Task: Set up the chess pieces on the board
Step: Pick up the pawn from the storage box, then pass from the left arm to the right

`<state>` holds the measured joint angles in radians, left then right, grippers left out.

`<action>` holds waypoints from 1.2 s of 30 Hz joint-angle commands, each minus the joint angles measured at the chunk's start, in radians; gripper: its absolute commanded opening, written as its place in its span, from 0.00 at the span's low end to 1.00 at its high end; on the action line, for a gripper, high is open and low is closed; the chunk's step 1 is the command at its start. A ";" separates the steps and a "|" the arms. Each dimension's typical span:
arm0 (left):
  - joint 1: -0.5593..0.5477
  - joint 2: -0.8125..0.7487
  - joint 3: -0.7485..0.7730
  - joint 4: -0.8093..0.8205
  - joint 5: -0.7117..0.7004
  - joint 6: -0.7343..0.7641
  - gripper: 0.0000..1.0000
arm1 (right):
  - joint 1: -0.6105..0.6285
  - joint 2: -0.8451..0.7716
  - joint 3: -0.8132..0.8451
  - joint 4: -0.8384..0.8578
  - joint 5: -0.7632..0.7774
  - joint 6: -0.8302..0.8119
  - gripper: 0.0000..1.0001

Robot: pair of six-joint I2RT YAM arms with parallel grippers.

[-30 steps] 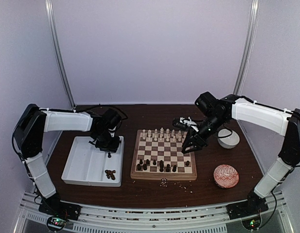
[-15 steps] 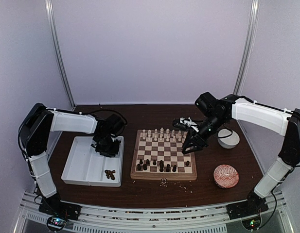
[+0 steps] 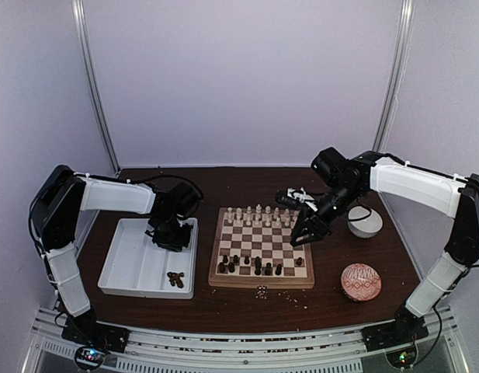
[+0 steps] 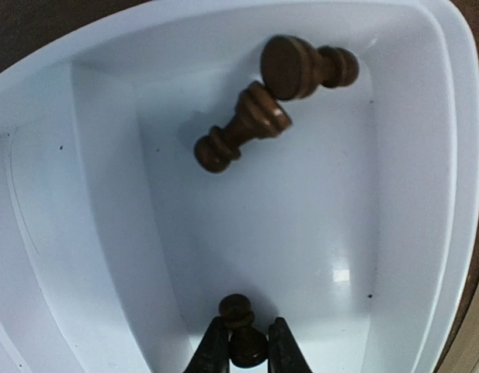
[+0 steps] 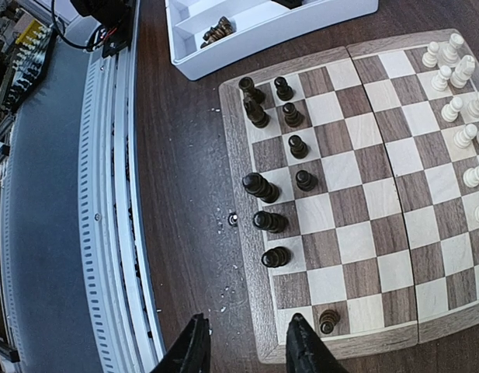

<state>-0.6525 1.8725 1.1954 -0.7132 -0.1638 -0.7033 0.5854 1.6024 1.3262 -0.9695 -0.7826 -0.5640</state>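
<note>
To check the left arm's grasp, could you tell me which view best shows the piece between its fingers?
Left wrist view: the dark pawn is close-up, clamped between the fingers over the white tray. Top external hides it under the left gripper; right wrist misses it.

A robotics lab test cell: plain pale walls (image 3: 239, 78) and thin metal poles (image 3: 93, 85) close in a dark counter (image 3: 247, 311). Two white-and-black arms, left (image 3: 115, 194) and right (image 3: 414, 183), are bolted to a ribbed aluminium rail (image 3: 239, 350) with lit circuit boards (image 3: 89, 356). The counter carries a board (image 3: 262, 241) and a tray (image 3: 126, 260).
</note>
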 commanded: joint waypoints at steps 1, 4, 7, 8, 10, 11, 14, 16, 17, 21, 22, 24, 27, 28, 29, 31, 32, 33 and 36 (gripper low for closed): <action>-0.022 -0.060 -0.033 0.030 0.028 0.135 0.09 | -0.016 -0.047 -0.004 0.079 0.049 0.094 0.33; -0.039 -0.149 -0.055 0.066 0.040 0.228 0.08 | -0.044 -0.067 0.015 0.140 0.052 0.169 0.34; -0.066 -0.237 -0.072 0.109 0.049 0.301 0.08 | -0.068 -0.036 0.071 0.144 -0.010 0.219 0.37; -0.076 -0.279 -0.085 0.140 0.066 0.319 0.08 | -0.071 -0.017 0.092 0.129 -0.035 0.232 0.37; -0.098 -0.337 -0.112 0.214 0.125 0.358 0.08 | -0.071 0.036 0.139 0.097 -0.107 0.256 0.37; -0.110 -0.361 -0.123 0.252 0.159 0.373 0.09 | -0.071 0.064 0.158 0.085 -0.152 0.271 0.37; -0.168 -0.417 -0.147 0.364 0.261 0.407 0.09 | -0.069 0.146 0.216 0.067 -0.274 0.324 0.37; -0.206 -0.433 -0.147 0.427 0.307 0.420 0.09 | -0.061 0.189 0.251 0.059 -0.318 0.358 0.38; -0.223 -0.435 -0.144 0.452 0.323 0.422 0.09 | -0.054 0.208 0.271 0.047 -0.328 0.365 0.38; -0.286 -0.415 -0.105 0.509 0.353 0.445 0.09 | -0.008 0.259 0.330 0.009 -0.353 0.381 0.41; -0.301 -0.406 -0.093 0.520 0.355 0.450 0.09 | 0.005 0.268 0.333 0.016 -0.359 0.394 0.43; -0.324 -0.390 -0.075 0.535 0.357 0.456 0.09 | 0.029 0.279 0.335 0.022 -0.367 0.409 0.44; -0.343 -0.368 -0.047 0.538 0.363 0.463 0.09 | 0.059 0.296 0.334 0.008 -0.385 0.404 0.46; -0.348 -0.358 -0.039 0.538 0.365 0.470 0.09 | 0.065 0.299 0.332 0.005 -0.397 0.405 0.46; -0.355 -0.353 -0.032 0.535 0.364 0.474 0.09 | 0.071 0.302 0.329 0.008 -0.411 0.409 0.47; -0.361 -0.341 -0.019 0.530 0.360 0.479 0.09 | 0.083 0.308 0.327 0.017 -0.427 0.420 0.47; -0.363 -0.338 -0.015 0.529 0.359 0.480 0.09 | 0.088 0.310 0.327 0.022 -0.431 0.426 0.47; -0.363 -0.337 -0.012 0.528 0.357 0.482 0.09 | 0.093 0.312 0.329 0.024 -0.435 0.428 0.47; -0.364 -0.336 -0.010 0.529 0.356 0.485 0.10 | 0.101 0.317 0.332 0.030 -0.454 0.438 0.46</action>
<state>-1.0122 1.5303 1.1542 -0.2321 0.1806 -0.2413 0.6777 1.9049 1.6341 -0.9424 -1.1835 -0.1490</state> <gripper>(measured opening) 0.123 0.464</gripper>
